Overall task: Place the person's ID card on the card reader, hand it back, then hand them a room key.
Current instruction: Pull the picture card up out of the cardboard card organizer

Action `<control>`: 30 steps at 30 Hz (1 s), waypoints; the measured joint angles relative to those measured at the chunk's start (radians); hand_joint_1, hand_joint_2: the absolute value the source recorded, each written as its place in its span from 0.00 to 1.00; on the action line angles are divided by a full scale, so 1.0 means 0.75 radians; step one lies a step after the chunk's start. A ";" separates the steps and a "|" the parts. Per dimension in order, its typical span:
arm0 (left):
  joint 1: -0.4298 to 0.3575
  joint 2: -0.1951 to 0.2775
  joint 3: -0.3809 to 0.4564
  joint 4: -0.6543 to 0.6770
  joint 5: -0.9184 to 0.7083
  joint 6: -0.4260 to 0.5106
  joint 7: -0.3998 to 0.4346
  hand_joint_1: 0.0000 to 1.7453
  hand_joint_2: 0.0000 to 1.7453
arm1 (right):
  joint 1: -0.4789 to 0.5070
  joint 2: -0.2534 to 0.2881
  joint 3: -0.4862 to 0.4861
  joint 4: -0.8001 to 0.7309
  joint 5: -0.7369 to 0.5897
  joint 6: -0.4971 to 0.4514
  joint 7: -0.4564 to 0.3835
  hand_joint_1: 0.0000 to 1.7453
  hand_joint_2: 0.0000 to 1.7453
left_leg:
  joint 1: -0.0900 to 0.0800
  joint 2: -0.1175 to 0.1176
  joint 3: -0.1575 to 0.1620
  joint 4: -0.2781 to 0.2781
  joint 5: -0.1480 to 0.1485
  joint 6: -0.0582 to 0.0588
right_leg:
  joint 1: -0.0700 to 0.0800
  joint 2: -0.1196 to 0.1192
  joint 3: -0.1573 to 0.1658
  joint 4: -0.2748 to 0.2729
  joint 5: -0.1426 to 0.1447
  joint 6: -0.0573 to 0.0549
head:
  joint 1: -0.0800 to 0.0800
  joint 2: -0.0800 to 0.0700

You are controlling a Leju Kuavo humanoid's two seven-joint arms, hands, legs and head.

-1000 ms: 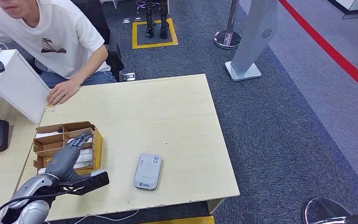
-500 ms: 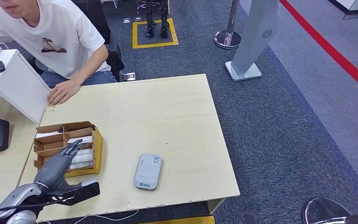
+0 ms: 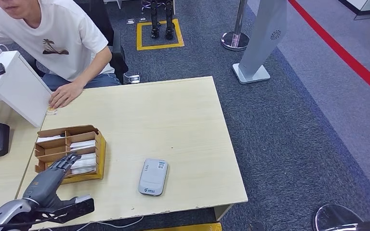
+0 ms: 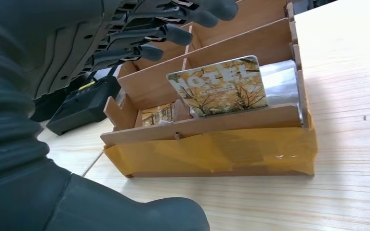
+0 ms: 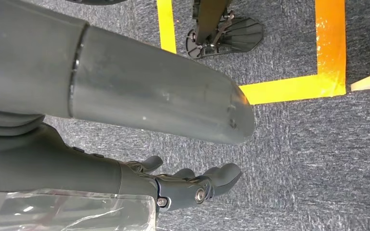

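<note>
A person in a white T-shirt (image 3: 53, 41) rests a hand on the far edge of the pale wooden table (image 3: 173, 120). The brown cardboard divider box (image 3: 67, 153) holds the leaf-printed hotel room key card (image 4: 219, 86), with the grey rounded card reader (image 3: 153, 176) lying apart. The left hand (image 3: 50, 175), fingers spread and empty, hovers at the box's near edge; the right hand (image 5: 183, 185) hangs half-curled, holding nothing.

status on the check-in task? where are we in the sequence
Done: cannot tell; the card reader lies bare, with no ID card on it. In hand: nothing. The left hand is open, fingers over the near end of the wooden key box, above a HOTEL room key card standing in it. The right hand hangs over the floor. Left: grip a key and pass it to the person.
</note>
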State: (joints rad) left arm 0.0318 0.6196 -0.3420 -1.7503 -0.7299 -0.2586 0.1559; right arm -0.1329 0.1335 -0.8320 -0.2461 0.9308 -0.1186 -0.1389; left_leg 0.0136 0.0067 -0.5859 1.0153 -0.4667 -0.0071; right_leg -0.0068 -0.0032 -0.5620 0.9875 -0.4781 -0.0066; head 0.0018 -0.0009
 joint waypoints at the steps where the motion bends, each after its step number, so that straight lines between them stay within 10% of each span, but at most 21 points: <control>1: 0.002 0.001 0.003 -0.002 0.000 0.000 0.000 0.00 1.00 | 0.000 0.000 0.000 0.000 0.000 0.000 0.000 0.00 0.00 | 0.000 0.000 0.000 0.000 0.000 0.000 | 0.000 0.000 0.000 0.000 0.000 0.000 | 0.000 0.000; 30: 0.072 -0.018 0.185 -0.019 -0.060 0.012 0.025 0.00 1.00 | 0.002 0.000 0.000 0.000 0.005 -0.002 -0.003 0.00 0.00 | 0.000 0.000 0.000 0.000 0.000 0.000 | 0.000 0.000 0.000 0.000 0.000 0.000 | 0.000 0.000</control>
State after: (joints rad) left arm 0.0855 0.6060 -0.2033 -1.7643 -0.7745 -0.2495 0.1744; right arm -0.1317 0.1335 -0.8320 -0.2461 0.9342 -0.1198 -0.1408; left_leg 0.0136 0.0067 -0.5859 1.0153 -0.4667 -0.0071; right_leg -0.0068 -0.0033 -0.5620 0.9875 -0.4781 -0.0066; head 0.0018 -0.0008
